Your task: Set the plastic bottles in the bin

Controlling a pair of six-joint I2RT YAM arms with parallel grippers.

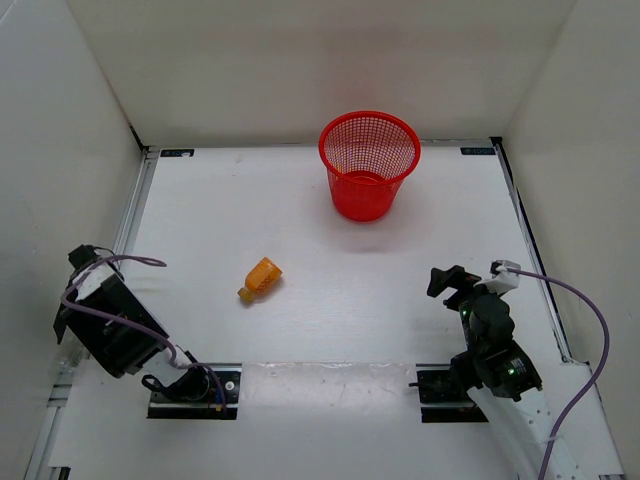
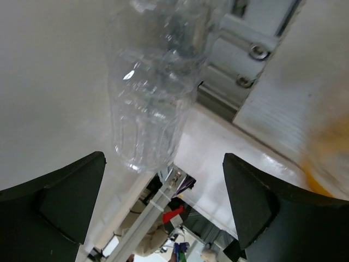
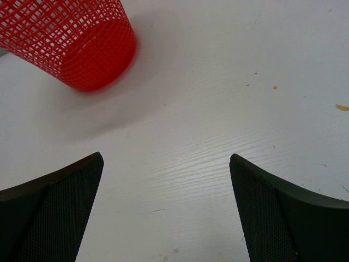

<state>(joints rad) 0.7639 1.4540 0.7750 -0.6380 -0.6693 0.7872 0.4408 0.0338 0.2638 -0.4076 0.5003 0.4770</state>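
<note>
From above, the desk (image 1: 330,330) is a plain white board boxed in by white walls (image 1: 300,70) at the back and down both sides, with dark strips along its side edges. The red mesh bin (image 1: 367,165) stands upright near the back wall, a little right of the middle. The orange bottle (image 1: 260,279) lies on its side on the bare white surface, well apart from the bin, nearer the arms and to the bin's left. The left arm (image 1: 110,330) is tucked against the left wall, far from the bin, and the right arm (image 1: 495,345) sits to the near side of the bin and somewhat to its right, a lilac cable trailing from each. From the left wrist, the left jaws stand spread as wide as they go with nothing gripped. Ahead of them a clear bottle (image 2: 152,109), ribbed and see-through, shows against the white wall beside a metal rail (image 2: 234,60) with bolts. I cannot place it against the bin from here, nor tell whether it stands or lies. From the right wrist, the right jaws are likewise fully parted and empty over bare desk, whose white face shows a fine grain and a few small specks. The bin's tapering base (image 3: 82,43) is ahead and to the left, clear of the jaws.
</note>
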